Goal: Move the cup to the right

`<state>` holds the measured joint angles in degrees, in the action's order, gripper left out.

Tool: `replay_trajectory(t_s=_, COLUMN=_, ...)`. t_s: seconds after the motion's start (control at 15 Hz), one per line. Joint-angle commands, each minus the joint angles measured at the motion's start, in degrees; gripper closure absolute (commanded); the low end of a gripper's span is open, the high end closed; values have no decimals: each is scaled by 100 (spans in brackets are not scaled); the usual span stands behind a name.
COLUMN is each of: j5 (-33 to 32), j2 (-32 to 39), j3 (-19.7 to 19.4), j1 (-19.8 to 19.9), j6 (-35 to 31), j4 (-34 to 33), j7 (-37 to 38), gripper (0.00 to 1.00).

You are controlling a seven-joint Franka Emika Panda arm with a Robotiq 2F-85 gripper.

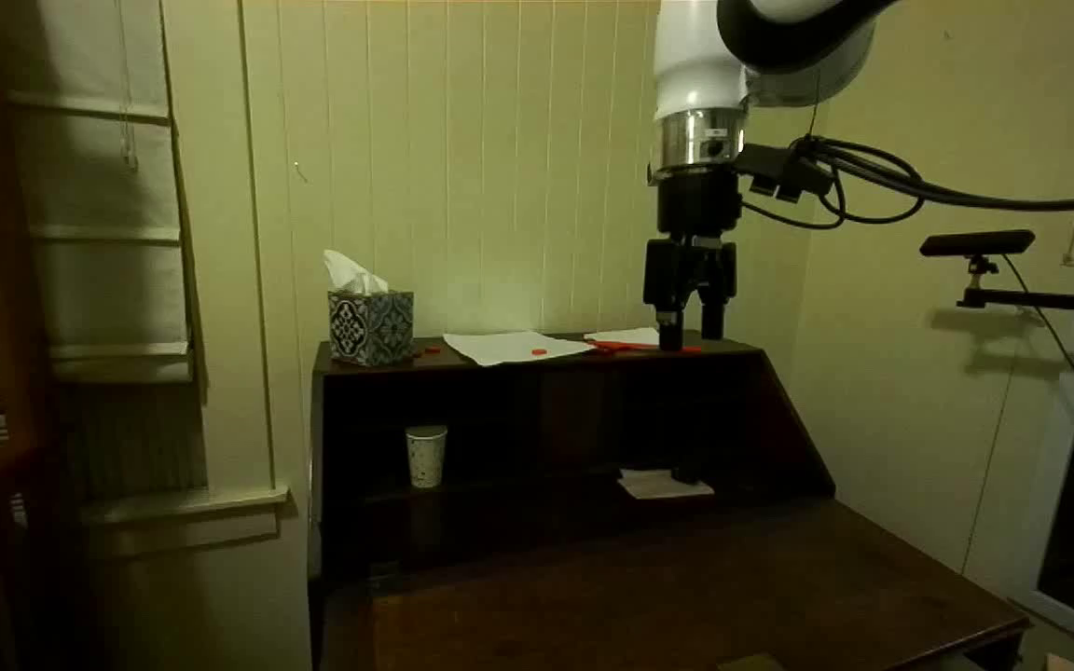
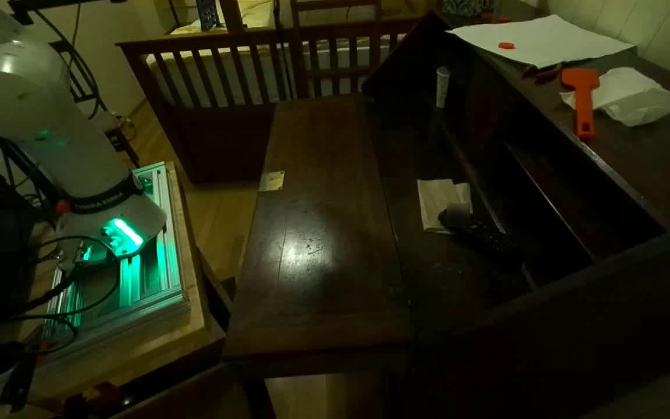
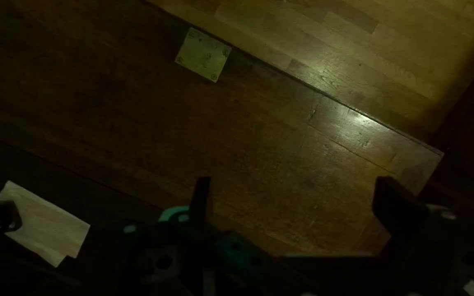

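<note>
The cup is small, white and speckled, taller than wide. It stands upright on the left side of the dark desk's shelf section in an exterior view [image 1: 426,457]. It also shows near the far end of the desk in an exterior view [image 2: 442,87]. The cup is not visible in the wrist view. My gripper [image 1: 692,337] points down, high and to the right of the cup, well apart from it. In the wrist view the gripper [image 3: 295,181] has its fingers spread wide, with nothing between them and the wooden desktop below.
A patterned tissue box [image 1: 371,328] and white paper [image 1: 518,347] lie on the desk's upper ledge, with an orange-red tool [image 2: 584,107]. A black remote [image 2: 486,235] lies against a folded pale napkin [image 2: 435,201]. Shelf dividers [image 2: 550,201] rise behind the desktop [image 2: 323,233].
</note>
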<state>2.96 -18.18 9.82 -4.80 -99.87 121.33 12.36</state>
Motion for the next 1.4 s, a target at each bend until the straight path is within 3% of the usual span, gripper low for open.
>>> replay_trajectory(t_s=0.0, j5=-12, j2=5, j3=-34, j1=-38, j6=9, j4=-9, j7=9, gripper=0)
replay_trajectory(t_s=0.33, j5=-12, j2=5, j3=-34, j1=-38, j6=8, j4=-9, j7=9, gripper=0)
replay_trajectory(t_s=0.47, j5=252, j2=161, j3=-40, j1=-10, j6=-917, j4=-18, j7=346, gripper=0)
replay_trajectory(t_s=0.87, j5=76, j2=1707, j3=39, j1=76, j6=-2878, j4=-618, j7=2068, gripper=0)
replay_trajectory(t_s=1.33, j5=26, j2=3474, j3=-514, j1=-158, j6=-4128, j4=-1538, j7=3830, gripper=0)
